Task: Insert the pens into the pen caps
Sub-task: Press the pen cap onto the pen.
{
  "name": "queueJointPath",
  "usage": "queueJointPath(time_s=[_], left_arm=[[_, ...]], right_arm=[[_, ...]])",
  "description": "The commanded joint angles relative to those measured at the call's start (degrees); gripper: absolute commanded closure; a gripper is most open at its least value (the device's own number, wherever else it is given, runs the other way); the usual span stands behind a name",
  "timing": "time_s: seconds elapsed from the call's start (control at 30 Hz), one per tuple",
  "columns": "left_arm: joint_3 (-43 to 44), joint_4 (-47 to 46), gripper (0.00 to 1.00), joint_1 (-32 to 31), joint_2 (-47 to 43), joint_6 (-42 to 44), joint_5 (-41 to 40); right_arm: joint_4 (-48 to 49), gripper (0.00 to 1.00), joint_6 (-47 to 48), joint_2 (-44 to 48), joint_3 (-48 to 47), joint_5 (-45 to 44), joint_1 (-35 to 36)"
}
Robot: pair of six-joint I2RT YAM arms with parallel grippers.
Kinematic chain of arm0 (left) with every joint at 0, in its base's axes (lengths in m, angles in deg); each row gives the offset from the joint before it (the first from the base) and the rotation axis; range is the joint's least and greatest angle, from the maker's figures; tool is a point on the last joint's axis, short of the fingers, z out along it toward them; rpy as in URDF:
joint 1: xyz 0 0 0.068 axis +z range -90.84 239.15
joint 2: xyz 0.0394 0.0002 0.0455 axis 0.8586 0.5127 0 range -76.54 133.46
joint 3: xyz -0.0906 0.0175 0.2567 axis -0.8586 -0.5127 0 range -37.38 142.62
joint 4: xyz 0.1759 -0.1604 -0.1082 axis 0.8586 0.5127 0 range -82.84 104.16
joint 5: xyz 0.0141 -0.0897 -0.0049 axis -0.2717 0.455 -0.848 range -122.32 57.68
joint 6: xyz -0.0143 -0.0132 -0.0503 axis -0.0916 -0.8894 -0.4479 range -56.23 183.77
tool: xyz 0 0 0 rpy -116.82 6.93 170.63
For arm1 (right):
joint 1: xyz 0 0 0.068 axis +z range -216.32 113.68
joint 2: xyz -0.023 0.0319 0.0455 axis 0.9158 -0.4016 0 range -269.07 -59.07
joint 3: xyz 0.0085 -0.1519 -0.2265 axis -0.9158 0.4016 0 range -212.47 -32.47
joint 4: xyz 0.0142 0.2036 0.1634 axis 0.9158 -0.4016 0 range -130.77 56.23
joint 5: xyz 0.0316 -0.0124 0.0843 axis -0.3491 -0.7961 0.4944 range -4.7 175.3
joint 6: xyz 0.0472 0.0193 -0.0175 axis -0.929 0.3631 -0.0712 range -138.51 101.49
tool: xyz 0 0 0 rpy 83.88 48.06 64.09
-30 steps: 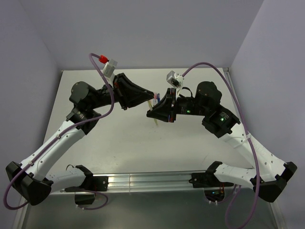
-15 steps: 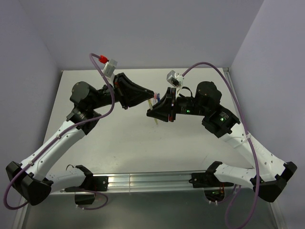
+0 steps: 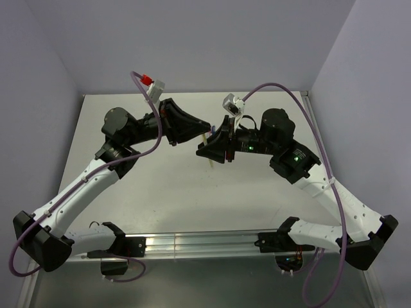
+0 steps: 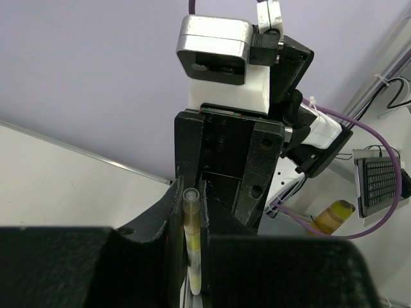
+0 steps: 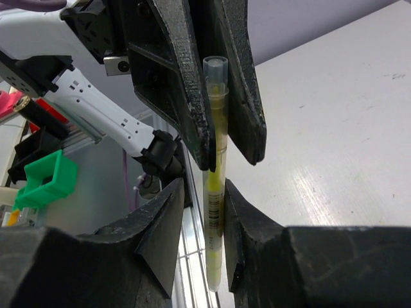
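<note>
A thin yellow pen (image 3: pixel 210 161) hangs upright above the middle of the table where the two grippers meet. My left gripper (image 4: pixel 191 192) is shut on its upper part, just under a clear yellowish cap (image 4: pixel 191 204) sitting on the pen's top end. In the right wrist view the same pen (image 5: pixel 216 192) runs down between the fingers of my right gripper (image 5: pixel 204 186). These stand open, with a gap on the left side and the right finger (image 5: pixel 247 218) close against the barrel. The left gripper (image 5: pixel 219 138) clamps it from above.
The grey table (image 3: pixel 160 192) is walled at the back and sides. A metal rail (image 3: pixel 199 242) runs along the near edge between the arm bases. A green clamp (image 5: pixel 45 179) and a keyboard (image 4: pixel 379 186) lie off the table.
The right gripper's jaws have spread apart from the pen. The left arm has shifted a little to the right, still gripping the pen.
</note>
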Motion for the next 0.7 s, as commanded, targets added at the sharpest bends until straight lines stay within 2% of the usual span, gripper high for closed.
queueJointPath(time_s=[0.0, 0.17, 0.3, 0.37, 0.43, 0.5, 0.67], left_arm=[[-0.6, -0.9, 1.0, 0.1, 0.5, 0.5, 1.1], [-0.5, -0.9, 1.0, 0.1, 0.5, 0.5, 1.1], [-0.7, -1.2, 1.0, 0.1, 0.5, 0.4, 1.4], [-0.7, -1.1, 1.0, 0.1, 0.5, 0.5, 1.7], [-0.8, -1.1, 1.0, 0.1, 0.4, 0.6, 2.1], [-1.2, -1.2, 1.0, 0.1, 0.4, 0.9, 2.6], [-3.4, -5.2, 1.0, 0.1, 0.1, 0.5, 3.7]], right_arm=[[2.7, 0.63, 0.4, 0.2, -2.3, -0.4, 0.5], [2.6, 0.65, 0.3, 1.0, -2.0, -2.5, 0.5], [2.1, 0.76, 0.1, 1.0, -2.2, -3.9, 0.5], [2.1, 0.78, -0.1, 1.1, -2.3, -4.6, 0.5], [2.3, 0.87, -0.4, 1.0, -2.3, -4.9, 0.4], [2.0, 1.0, -0.7, 0.8, -2.6, -5.4, 0.3], [4.1, 1.0, -3.7, 0.9, -2.2, -5.9, 0.0]])
